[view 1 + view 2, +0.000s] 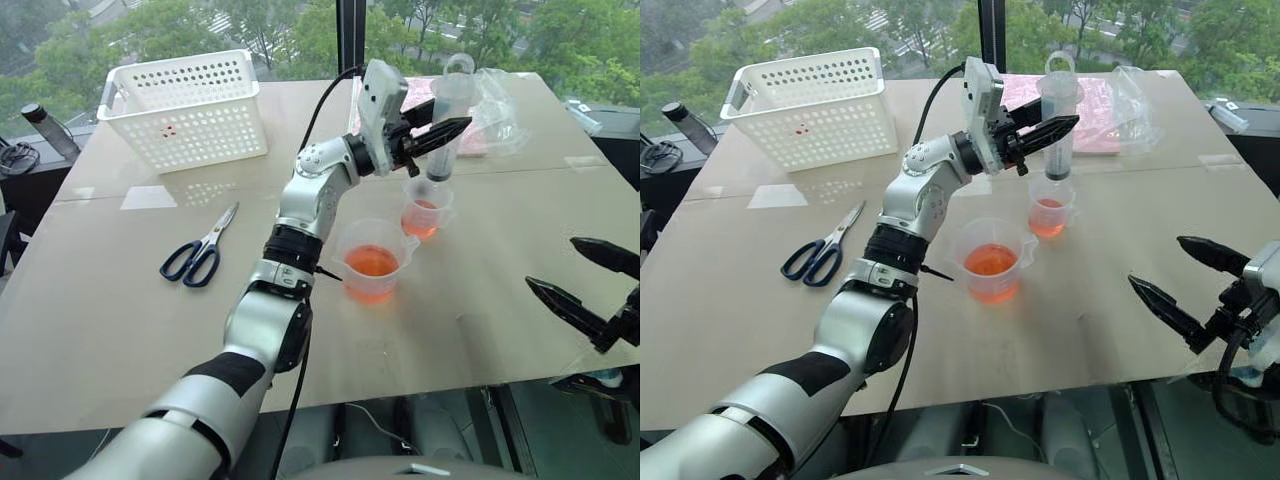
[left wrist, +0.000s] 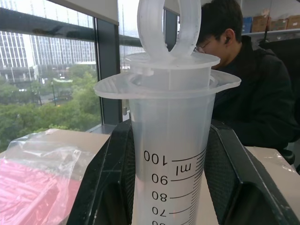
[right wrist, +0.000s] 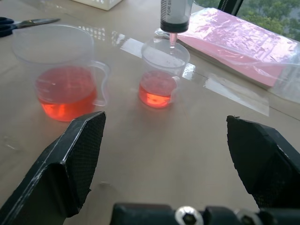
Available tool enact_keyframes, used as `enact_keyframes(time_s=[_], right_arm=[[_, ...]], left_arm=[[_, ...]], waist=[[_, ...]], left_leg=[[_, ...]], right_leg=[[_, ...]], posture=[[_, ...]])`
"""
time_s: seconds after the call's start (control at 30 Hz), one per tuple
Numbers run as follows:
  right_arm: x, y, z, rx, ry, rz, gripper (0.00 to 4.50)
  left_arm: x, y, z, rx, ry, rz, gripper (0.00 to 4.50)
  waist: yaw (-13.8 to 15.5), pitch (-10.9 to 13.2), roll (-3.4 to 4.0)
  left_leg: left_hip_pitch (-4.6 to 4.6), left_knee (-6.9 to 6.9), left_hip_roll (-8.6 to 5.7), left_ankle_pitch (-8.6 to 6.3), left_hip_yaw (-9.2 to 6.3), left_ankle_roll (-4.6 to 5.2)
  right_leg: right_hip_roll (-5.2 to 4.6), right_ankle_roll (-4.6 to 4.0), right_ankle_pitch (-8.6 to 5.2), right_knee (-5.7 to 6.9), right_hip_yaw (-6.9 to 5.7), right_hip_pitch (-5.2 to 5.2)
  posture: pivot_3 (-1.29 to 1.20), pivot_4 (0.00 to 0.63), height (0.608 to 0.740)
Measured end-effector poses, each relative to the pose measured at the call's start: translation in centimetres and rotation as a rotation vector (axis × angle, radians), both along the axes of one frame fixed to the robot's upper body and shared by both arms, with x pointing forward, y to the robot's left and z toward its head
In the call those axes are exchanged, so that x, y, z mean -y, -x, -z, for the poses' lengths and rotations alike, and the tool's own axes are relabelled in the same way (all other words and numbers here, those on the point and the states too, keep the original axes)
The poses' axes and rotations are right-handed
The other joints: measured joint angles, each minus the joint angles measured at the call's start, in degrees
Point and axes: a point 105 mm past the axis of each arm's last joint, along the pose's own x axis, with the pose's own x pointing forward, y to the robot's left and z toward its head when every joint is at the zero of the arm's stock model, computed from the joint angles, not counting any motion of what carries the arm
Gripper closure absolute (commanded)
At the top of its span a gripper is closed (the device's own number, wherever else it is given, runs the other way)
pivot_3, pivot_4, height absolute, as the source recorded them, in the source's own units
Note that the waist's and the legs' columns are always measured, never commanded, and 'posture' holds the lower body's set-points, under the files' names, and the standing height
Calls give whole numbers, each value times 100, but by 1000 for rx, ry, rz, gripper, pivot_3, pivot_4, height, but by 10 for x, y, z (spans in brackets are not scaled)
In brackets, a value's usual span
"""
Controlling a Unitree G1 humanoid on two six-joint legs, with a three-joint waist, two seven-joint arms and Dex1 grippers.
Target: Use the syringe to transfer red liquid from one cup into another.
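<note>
Soft, even daylight from the windows beyond the syringe (image 1: pixel 449 115); pale glare streaks the table (image 1: pixel 120 300) beside it

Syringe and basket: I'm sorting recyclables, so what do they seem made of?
The syringe looks like cloudy translucent plastic; its printed black scale shows against the see-through barrel. The basket looks like white matte moulded plastic, with rows of punched holes.

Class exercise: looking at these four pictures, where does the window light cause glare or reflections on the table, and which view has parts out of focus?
Left eye view: pale daylight reflections lie on the table below the white basket. Right wrist view: bright glare streaks cross the tabletop between the larger beaker and the smaller beaker. Left wrist view: the syringe scale is sharp; the person behind looks soft.
</note>
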Motion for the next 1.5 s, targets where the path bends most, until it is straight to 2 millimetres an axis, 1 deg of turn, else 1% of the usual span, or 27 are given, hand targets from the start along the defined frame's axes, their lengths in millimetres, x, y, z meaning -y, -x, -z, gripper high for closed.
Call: enact_keyframes(time_s=[0.07, 0.13, 0.17, 0.2, 0.27, 0.3, 0.33, 0.37, 0.4, 0.43, 0.47, 0.53, 0.6, 0.63, 0.7, 0.73, 0.8, 0.87, 1.0, 1.07, 1.13, 1.27, 1.33, 1.37, 1.43, 1.47, 1.5], right_arm=[[0, 1, 0, 3, -6, 5, 75], [-1, 1, -1, 9, -10, 8, 75], [-1, 1, -1, 15, -11, 10, 75], [-2, 1, -2, 22, -13, 11, 75], [-2, -1, -4, 28, -12, 10, 75], [-3, -1, -4, 28, -11, 9, 75], [-4, -3, -2, 22, -14, 4, 75], [-5, -4, 0, 12, -20, -1, 75], [-5, -4, 1, 7, -23, -2, 75], [-5, -5, 2, 0, -27, -7, 75], [-5, -6, 2, -2, -28, -8, 75], [-5, -6, 2, -3, -34, -15, 75], [-7, -5, 1, -4, -31, -36, 75], [-10, -3, 0, -3, -38, -59, 75], [-16, 2, 2, -22, -63, -110, 75], [-17, 5, 3, -31, -67, -126, 75], [-20, 11, 4, -40, -70, -155, 75], [-19, 15, 5, -45, -65, -161, 75], [-18, 19, 9, -68, -59, -164, 75], [-18, 20, 10, -70, -58, -164, 75], [-19, 22, 10, -71, -54, -169, 75], [-20, 25, 14, -85, -37, -165, 75], [-20, 25, 15, -83, -30, -164, 0], [-20, 25, 15, -83, -30, -165, 0], [-21, 25, 15, -85, -32, -167, 0], [-21, 25, 16, -87, -32, -168, 0], [-21, 26, 16, -89, -35, -171, 0]], left_arm=[[-9, -8, -2, -78, 23, -34, 3068], [-26, -21, -14, -138, 37, -120, 3068], [-34, -26, -22, -154, 32, -165, 3068], [-46, -32, -35, -166, 25, -215, 3068], [-64, -38, -57, -201, 24, -273, 3068], [-67, -40, -59, -220, 19, -282, 3068], [-83, -45, -68, -296, 12, -312, 3068], [-97, -50, -68, -387, -12, -335, 3068], [-106, -53, -66, -440, -25, -351, 3068], [-126, -56, -59, -528, -50, -385, 3068], [-131, -56, -57, -547, -53, -396, 3068], [-152, -57, -43, -673, -90, -434, 3068], [-164, -54, -27, -793, -136, -469, 3068], [-173, -52, -15, -861, -161, -492, 3068], [-183, -49, 3, -950, -204, -525, 3068], [-185, -48, 9, -972, -220, -533, 3068], [-189, -44, 27, -1058, -238, -537, 3068], [-190, -42, 48, -1121, -263, -546, 3068], [-185, -37, 94, -1258, -324, -573, 3068], [-180, -33, 109, -1305, -348, -573, 3068], [-176, -32, 113, -1311, -358, -571, 3068], [-177, -33, 116, -1304, -347, -593, 3068], [-177, -34, 118, -1300, -342, -598, 2049], [-176, -33, 119, -1298, -344, -599, 1760], [-176, -32, 123, -1291, -364, -608, 854], [-175, -31, 120, -1284, -366, -605, 391], [-174, -31, 117, -1272, -369, -610, 70]], waist=[[-3, 0, 0], [-10, 2, -3], [-10, 3, -4], [-11, 3, -4], [-5, 3, -4], [-6, 3, -5], [-7, 3, -4], [-10, 3, -4], [-11, 3, -4], [-26, 3, -4], [-34, 3, -4], [-39, 5, -7], [-31, 6, -9], [-13, 7, -11], [10, 11, -19], [17, 13, -21], [6, 13, -22], [-3, 12, -23], [-1, 14, -27], [1, 15, -29], [1, 15, -30], [3, 11, -29], [4, 9, -30], [3, 8, -30], [3, 8, -30], [5, 8, -31], [5, 8, -31]], left_leg=[[-1, 0, 1, 0, -1, 0], [-2, 0, 2, 0, -2, 0], [-3, 0, 2, 0, -2, 0], [-3, 0, 2, 0, -1, -1], [-3, 0, 1, 2, 0, -3], [-3, 0, 0, 2, -1, -3], [-1, 0, -1, 2, 2, -3], [1, 0, -2, 2, 4, -4], [3, -1, -3, 2, 5, -4], [2, -1, -3, 2, 6, -4], [2, -2, -2, 2, 7, -4], [0, -2, -2, 3, 8, -5], [-2, -2, -3, 2, 8, -4], [-2, -1, -2, 2, 8, -4], [-5, -1, -2, 2, 6, -4], [-6, -1, -2, 3, 5, -5], [-7, -1, -2, 2, 6, -5], [-5, -1, -1, 2, 8, -5], [-6, 0, 1, 2, 7, -5], [-9, 0, 0, 2, 7, -6], [-9, 0, 1, 3, 7, -8], [-6, 0, 1, 3, 7, -9], [-5, 0, 1, 3, 8, -9], [-5, 0, 1, 3, 8, -9], [-6, 0, 1, 3, 8, -10], [-6, 0, 1, 3, 7, -10], [-6, 0, 1, 3, 7, -11]], right_leg=[[0, 0, 0, 0, 2, 0], [1, 0, 0, 3, 2, -3], [2, 0, -1, 4, 2, -4], [5, 1, -1, 5, -1, -6], [6, 1, -1, 4, -4, -6], [7, 2, -1, 4, -5, -6], [8, 2, -2, 6, -4, -5], [10, 3, -3, 7, -4, -6], [12, 3, -3, 6, -3, -6], [14, 3, -3, 7, -3, -8], [14, 3, -3, 8, -2, -9], [14, 3, -3, 10, -2, -11], [14, 4, -4, 10, -1, -11], [13, 5, -5, 9, -1, -10], [12, 5, -5, 9, -2, -10], [11, 6, -5, 9, -2, -10], [9, 6, -5, 8, 1, -10], [6, 6, -5, 8, 3, -11], [-5, 5, -4, 12, 19, -13], [-23, 5, -4, 13, 22, -16], [-24, 5, -4, 14, 22, -17], [-29, 5, -4, 17, 26, -17], [-30, 5, -4, 18, 27, -17], [-31, 5, -4, 18, 28, -16], [-32, 4, -4, 20, 28, -18], [-31, 4, -4, 21, 28, -18], [-32, 4, -4, 21, 28, -18]], posture=[[0, 150, 740], [0, 150, 740], [0, 150, 740], [0, 150, 740], [0, 150, 740], [0, 150, 740], [0, 150, 740], [0, 150, 740], [0, 150, 740], [0, 150, 740], [0, 150, 740], [0, 150, 740], [0, 150, 740], [0, 150, 740], [0, 150, 740], [0, 150, 740], [0, 150, 740], [0, 150, 740], [0, 150, 740], [0, 150, 740], [0, 150, 740], [0, 150, 740], [0, 150, 740], [0, 150, 740], [0, 150, 740], [0, 150, 740], [0, 150, 740]])
